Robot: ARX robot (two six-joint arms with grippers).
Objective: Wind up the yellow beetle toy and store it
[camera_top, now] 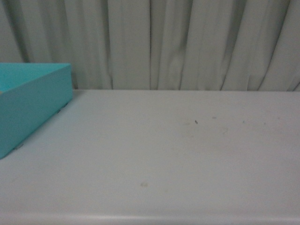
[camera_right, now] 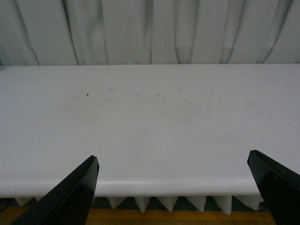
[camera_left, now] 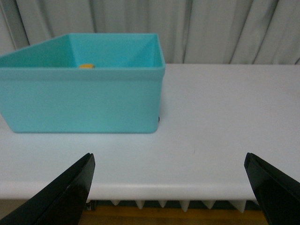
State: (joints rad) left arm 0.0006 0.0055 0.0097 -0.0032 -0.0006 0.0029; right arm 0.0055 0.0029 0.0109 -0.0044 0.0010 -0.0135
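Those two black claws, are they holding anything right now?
No. The left gripper and the right gripper are both open and empty. A bit of yellow, likely the yellow beetle toy, shows inside the teal box.

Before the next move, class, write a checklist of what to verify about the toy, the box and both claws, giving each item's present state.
1. Toy in box: a small yellow thing shows just above the near wall of the teal box; whether it is the toy, cannot tell.
2. Left claw open and empty: ok.
3. Right claw open and empty: ok.
4. Box upright on the table: ok.
5. Toy wound up: cannot tell.
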